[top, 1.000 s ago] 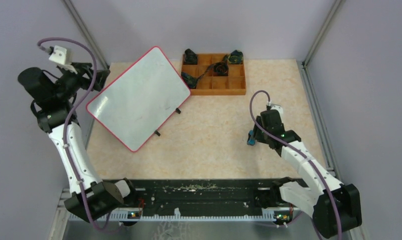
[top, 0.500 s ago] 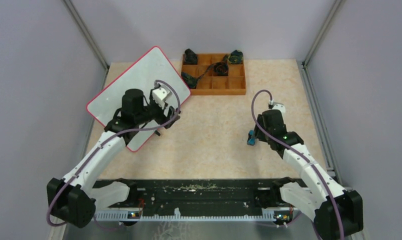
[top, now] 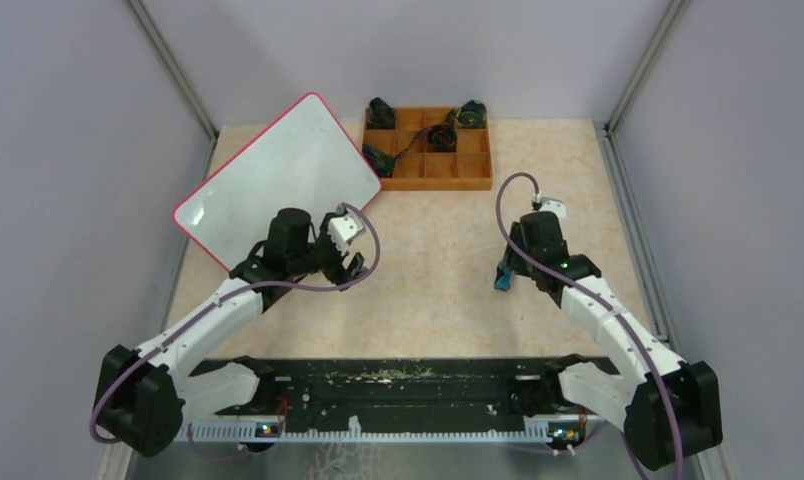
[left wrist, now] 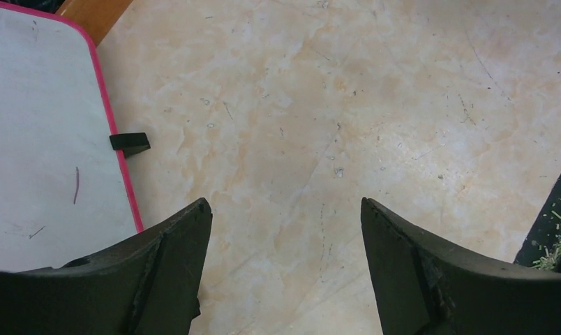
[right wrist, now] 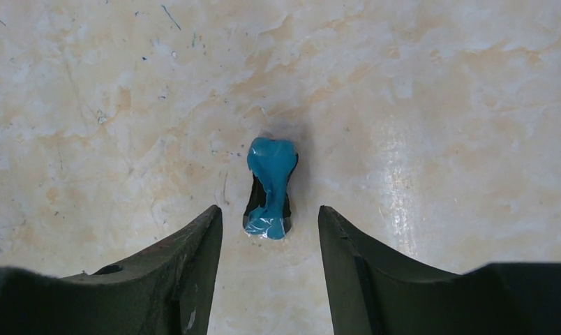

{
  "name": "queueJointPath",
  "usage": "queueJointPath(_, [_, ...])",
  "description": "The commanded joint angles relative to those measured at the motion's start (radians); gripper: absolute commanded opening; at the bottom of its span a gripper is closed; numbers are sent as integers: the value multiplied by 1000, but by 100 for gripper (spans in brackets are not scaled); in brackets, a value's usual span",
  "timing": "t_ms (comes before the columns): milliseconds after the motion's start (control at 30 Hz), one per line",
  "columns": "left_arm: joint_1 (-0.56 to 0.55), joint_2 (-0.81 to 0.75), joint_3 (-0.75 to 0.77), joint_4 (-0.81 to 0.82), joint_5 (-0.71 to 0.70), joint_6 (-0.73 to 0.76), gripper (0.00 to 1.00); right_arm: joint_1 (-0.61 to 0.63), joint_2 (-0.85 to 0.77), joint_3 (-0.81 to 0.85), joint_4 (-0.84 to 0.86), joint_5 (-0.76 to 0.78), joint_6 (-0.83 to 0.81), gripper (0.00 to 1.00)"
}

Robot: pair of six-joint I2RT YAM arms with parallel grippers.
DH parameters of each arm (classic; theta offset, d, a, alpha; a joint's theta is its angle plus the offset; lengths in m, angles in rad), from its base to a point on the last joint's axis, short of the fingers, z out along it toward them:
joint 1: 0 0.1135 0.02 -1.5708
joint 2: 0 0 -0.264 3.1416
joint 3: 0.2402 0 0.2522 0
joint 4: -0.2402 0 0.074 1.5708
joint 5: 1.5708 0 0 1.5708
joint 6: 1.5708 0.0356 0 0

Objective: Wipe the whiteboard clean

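The whiteboard [top: 278, 170], white with a thin red rim, lies slantwise at the far left of the table. In the left wrist view its right part [left wrist: 47, 139] shows a faint red stroke [left wrist: 75, 185] and a black foot [left wrist: 130, 143]. My left gripper [top: 350, 265] is open and empty, over bare table just right of the board's near right edge [left wrist: 286, 209]. My right gripper [top: 508, 272] is open, low over a small blue and black eraser [top: 501, 281]. In the right wrist view the eraser [right wrist: 271, 187] lies just ahead of the open fingertips [right wrist: 269, 213], not held.
A brown compartmented wooden tray [top: 475, 165] with dark cables and small items stands at the back middle, touching the board's right corner. Grey walls and metal posts close the left, right and back. A black rail [top: 408, 385] runs along the near edge.
My left arm has swung from the far left wall across the board, down and right, to the table beside its near right edge. The right gripper has shifted slightly over the eraser.
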Motion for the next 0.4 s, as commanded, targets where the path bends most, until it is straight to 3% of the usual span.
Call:
queueJointPath(0, [-14, 28, -14, 64, -25, 32, 84, 7, 6, 46, 63, 15, -10, 53])
queueJointPath(300, [-15, 32, -25, 57, -1, 36, 84, 6, -47, 4, 101, 26, 16, 47])
queueJointPath(367, [-14, 22, -28, 53, -3, 39, 84, 7, -57, 5, 104, 25, 1, 50])
